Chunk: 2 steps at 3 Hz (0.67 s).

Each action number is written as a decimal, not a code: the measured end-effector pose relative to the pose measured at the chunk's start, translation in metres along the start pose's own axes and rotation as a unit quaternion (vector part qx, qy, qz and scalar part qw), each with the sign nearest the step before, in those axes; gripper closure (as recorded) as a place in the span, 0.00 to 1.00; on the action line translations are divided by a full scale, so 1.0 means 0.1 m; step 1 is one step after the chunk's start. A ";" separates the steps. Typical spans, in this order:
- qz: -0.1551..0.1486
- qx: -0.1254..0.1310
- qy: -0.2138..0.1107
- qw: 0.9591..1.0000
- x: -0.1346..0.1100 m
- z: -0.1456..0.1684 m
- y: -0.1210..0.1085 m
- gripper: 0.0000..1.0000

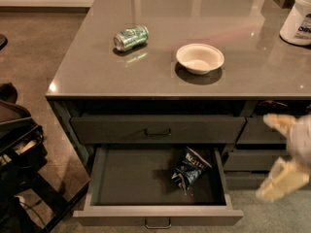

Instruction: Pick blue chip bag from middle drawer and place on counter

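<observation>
The blue chip bag (pixel 189 169) lies crumpled in the right part of the open middle drawer (pixel 121 176), below the counter (pixel 160 67). My gripper (pixel 265 157) is low at the right edge of the view, seen against the right-hand drawers and to the right of the bag, apart from it. Its two pale fingers (pixel 281 124) are spread and hold nothing.
A green drink can (pixel 130 37) lies on its side on the counter, and a white bowl (pixel 199 58) stands near the front edge. A white tub (pixel 298 18) is at the far right. A shut drawer (pixel 158 129) is above the open one. Dark gear (pixel 19 144) stands at left.
</observation>
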State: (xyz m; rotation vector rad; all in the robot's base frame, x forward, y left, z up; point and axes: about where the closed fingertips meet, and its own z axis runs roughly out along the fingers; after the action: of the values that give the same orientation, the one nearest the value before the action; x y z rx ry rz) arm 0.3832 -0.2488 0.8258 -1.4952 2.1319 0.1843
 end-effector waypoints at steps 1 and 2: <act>0.051 -0.005 -0.027 0.998 0.52 0.46 0.21 0.00; 0.051 -0.003 -0.024 0.998 0.52 0.46 0.20 0.00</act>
State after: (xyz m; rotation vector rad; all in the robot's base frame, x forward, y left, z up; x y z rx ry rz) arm 0.3676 -0.2660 0.7572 -1.3726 2.1724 0.2617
